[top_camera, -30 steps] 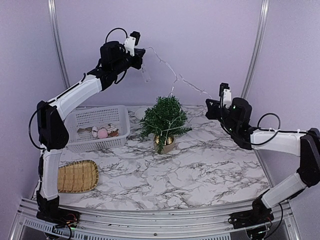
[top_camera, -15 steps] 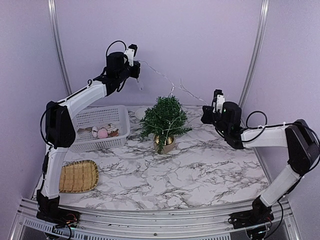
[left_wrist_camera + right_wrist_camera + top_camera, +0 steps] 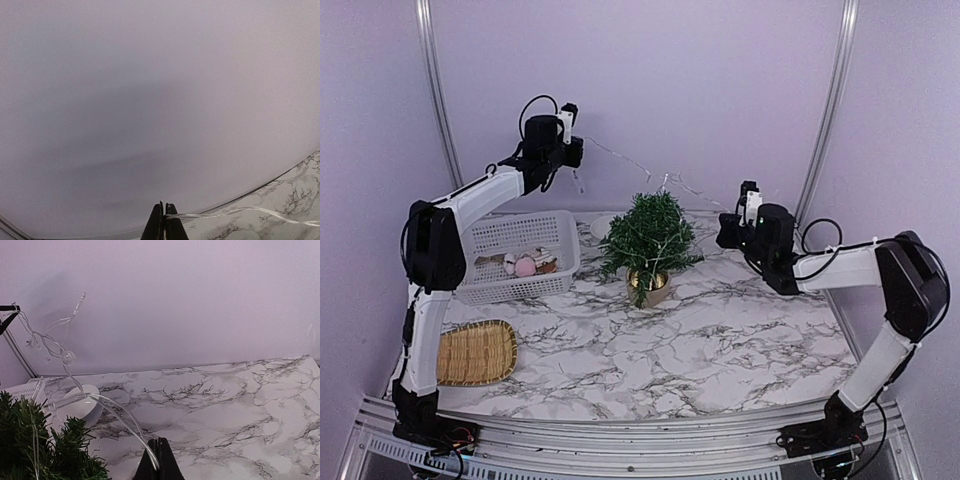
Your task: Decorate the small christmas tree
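The small dark green fir tree in a shiny gold pot (image 3: 648, 245) stands mid-table on white marble (image 3: 720, 340), while the left gripper (image 3: 164, 223) and right gripper (image 3: 158, 461) each pinch the thin clear string of tiny lights (image 3: 68, 358) above it.

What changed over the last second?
The left gripper dropped and shifted left in the top view. The right gripper slid in toward the small christmas tree, slightly lower. The light string between them now hangs lower over the treetop. Both grippers stayed shut on the string; nothing was released. The tree, white basket and woven tray are unmoved.
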